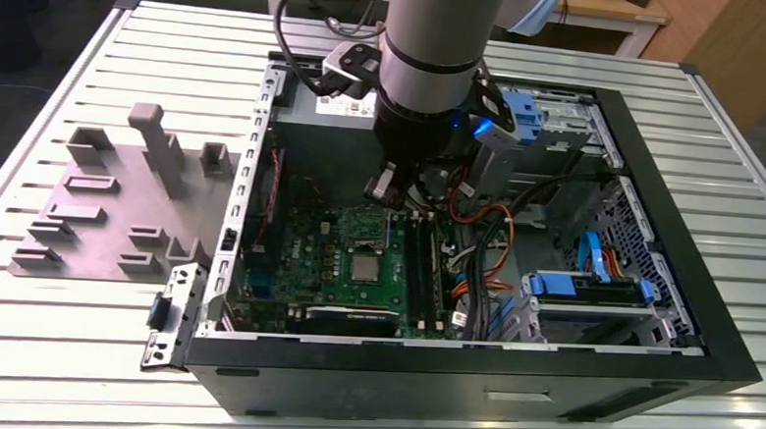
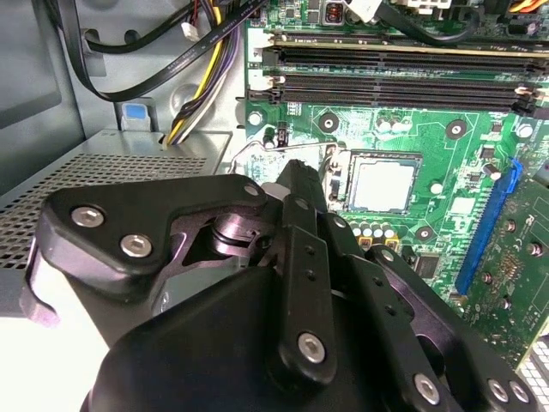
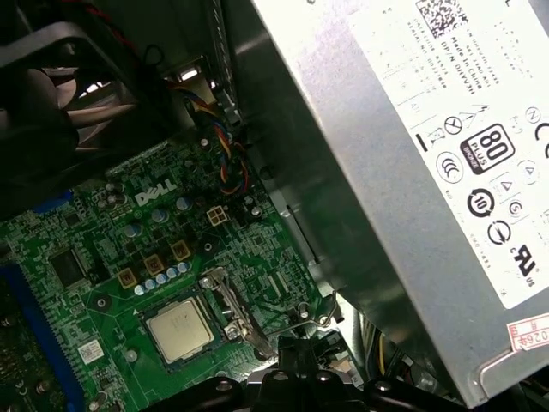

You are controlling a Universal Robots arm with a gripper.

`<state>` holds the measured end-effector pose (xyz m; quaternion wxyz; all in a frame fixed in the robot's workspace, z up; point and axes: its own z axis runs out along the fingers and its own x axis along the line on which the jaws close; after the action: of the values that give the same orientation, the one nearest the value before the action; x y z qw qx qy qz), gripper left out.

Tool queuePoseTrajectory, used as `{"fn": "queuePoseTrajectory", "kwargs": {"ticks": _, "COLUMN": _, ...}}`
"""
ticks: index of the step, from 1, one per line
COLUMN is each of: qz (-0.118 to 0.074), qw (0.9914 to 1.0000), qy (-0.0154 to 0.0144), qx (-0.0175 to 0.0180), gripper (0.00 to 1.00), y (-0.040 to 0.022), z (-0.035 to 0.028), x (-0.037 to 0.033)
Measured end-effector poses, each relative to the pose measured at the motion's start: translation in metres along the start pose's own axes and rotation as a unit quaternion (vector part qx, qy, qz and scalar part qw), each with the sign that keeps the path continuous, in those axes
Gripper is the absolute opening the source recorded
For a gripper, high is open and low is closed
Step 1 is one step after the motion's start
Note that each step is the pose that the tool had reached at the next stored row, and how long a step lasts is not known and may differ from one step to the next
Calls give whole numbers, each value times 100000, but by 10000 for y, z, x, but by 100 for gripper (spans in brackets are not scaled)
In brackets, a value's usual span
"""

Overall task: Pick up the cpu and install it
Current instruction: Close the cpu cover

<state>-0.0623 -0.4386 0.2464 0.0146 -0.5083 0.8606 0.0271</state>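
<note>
**Operator:** Exterior view first. I have the arm reaching down into the open computer case [image 1: 692, 319], with the gripper [image 1: 404, 191] above the motherboard [image 1: 341, 271]. The cpu [image 1: 364, 268] lies flat on the board, below the gripper and apart from it.

**Colleague:** So is it seated?

**Operator:** Second wrist view: the cpu [image 2: 383, 184] sits square inside its socket [image 2: 377, 182], beside the memory slots [image 2: 403, 73]. The gripper [image 2: 296, 184] is near the socket's edge, not touching the chip. Its fingers [image 2: 300, 202] look pressed together and hold nothing.

**Colleague:** And the other camera?

**Operator:** First wrist view: cpu [image 3: 180, 330] in the socket, the silvery socket frame [image 3: 236, 313] swung open beside it, the power supply [image 3: 412, 172] looming alongside. I judge placement done, but the frame is not yet closed over it.
</note>
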Motion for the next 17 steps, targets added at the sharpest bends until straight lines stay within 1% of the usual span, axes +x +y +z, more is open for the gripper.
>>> {"fn": "queuePoseTrajectory", "kwargs": {"ticks": 7, "qz": -52, "qw": 100000, "qy": 119, "qx": 59, "gripper": 11, "y": -6, "z": -2, "x": 11}}
{"fn": "queuePoseTrajectory", "kwargs": {"ticks": 17, "qz": -51, "qw": 100000, "qy": 120, "qx": 59, "gripper": 11, "y": -17, "z": -3, "x": 32}}
